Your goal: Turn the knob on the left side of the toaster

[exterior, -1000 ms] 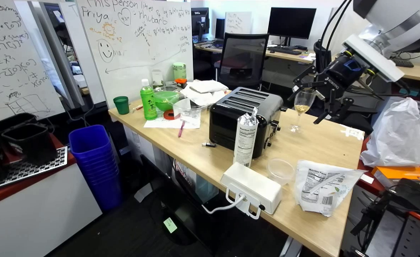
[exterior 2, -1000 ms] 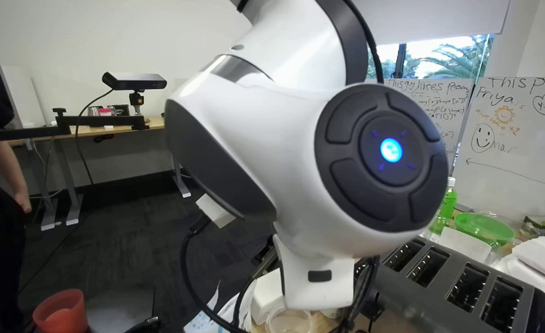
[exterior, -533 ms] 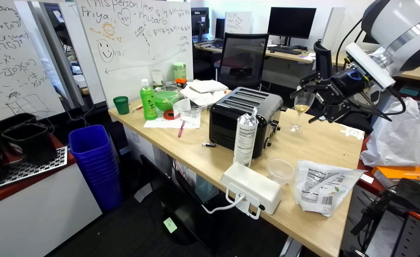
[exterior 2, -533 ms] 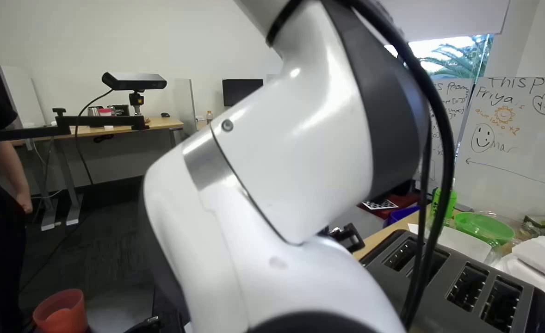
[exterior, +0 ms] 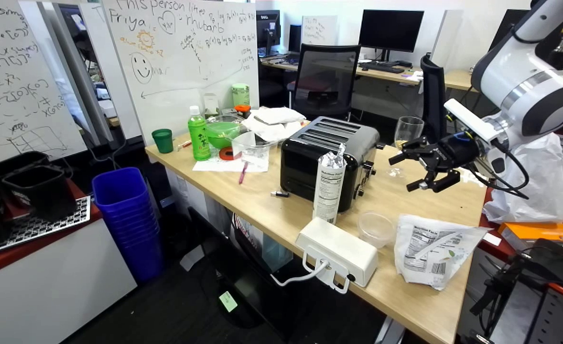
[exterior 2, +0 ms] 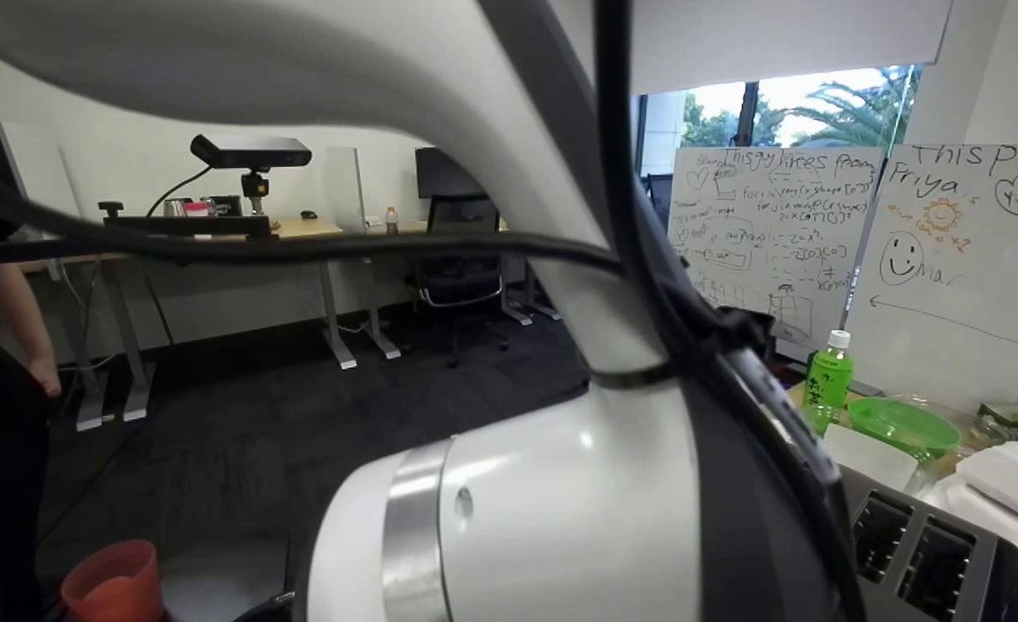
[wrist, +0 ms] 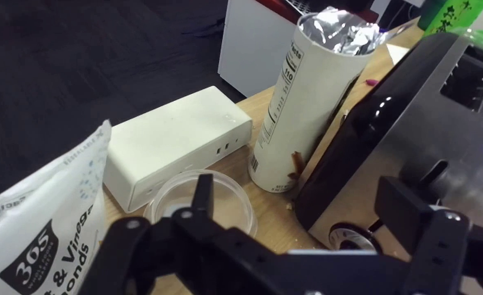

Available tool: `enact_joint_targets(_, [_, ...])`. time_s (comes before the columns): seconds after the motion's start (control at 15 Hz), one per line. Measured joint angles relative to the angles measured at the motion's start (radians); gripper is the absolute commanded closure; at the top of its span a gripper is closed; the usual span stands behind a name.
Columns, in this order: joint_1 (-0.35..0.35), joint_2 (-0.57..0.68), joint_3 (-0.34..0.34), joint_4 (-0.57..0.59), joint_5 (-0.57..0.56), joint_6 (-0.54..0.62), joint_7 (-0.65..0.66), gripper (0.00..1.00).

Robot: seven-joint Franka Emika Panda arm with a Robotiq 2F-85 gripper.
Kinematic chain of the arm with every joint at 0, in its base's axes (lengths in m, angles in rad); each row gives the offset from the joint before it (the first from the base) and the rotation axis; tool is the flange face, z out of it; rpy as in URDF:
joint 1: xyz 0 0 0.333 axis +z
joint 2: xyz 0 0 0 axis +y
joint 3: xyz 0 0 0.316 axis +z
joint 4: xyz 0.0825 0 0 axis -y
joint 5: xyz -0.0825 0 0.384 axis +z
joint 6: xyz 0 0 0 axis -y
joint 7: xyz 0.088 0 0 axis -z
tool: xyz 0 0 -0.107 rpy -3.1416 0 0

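Observation:
The black-and-silver toaster (exterior: 305, 165) stands on the table with its front, carrying knobs and levers, facing my gripper. Part of its slotted top shows in an exterior view (exterior 2: 924, 544), and its front corner in the wrist view (wrist: 405, 139). The round silver-and-black knob (wrist: 350, 237) at the left of the front shows in the wrist view, partly hidden by my gripper; it also shows in an exterior view (exterior: 359, 193). My gripper (exterior: 404, 173) is open and empty. In the wrist view its fingers (wrist: 299, 200) are spread, the right one overlapping the toaster front.
A tall foil-topped tube (exterior: 328, 191) stands beside the toaster's left front corner. A white box (exterior: 336, 248), a clear bowl (exterior: 376, 230) and a white pouch (exterior: 429, 251) are near the table's front. A wine glass (exterior: 410, 126) stands behind my gripper.
My arm has swung and my gripper has come down and levelled, now pointing towards the toaster's front. The fingers stay open. The toaster and table items have not moved.

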Motion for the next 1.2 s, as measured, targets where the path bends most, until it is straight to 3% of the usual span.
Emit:
enact_joint_targets(0.67, [0.003,0.038,0.001,0.02,0.033,0.012,0.051,0.0])
enact_joint_targets(1.2, [0.002,0.232,0.012,0.11,0.262,0.03,0.215,0.0])
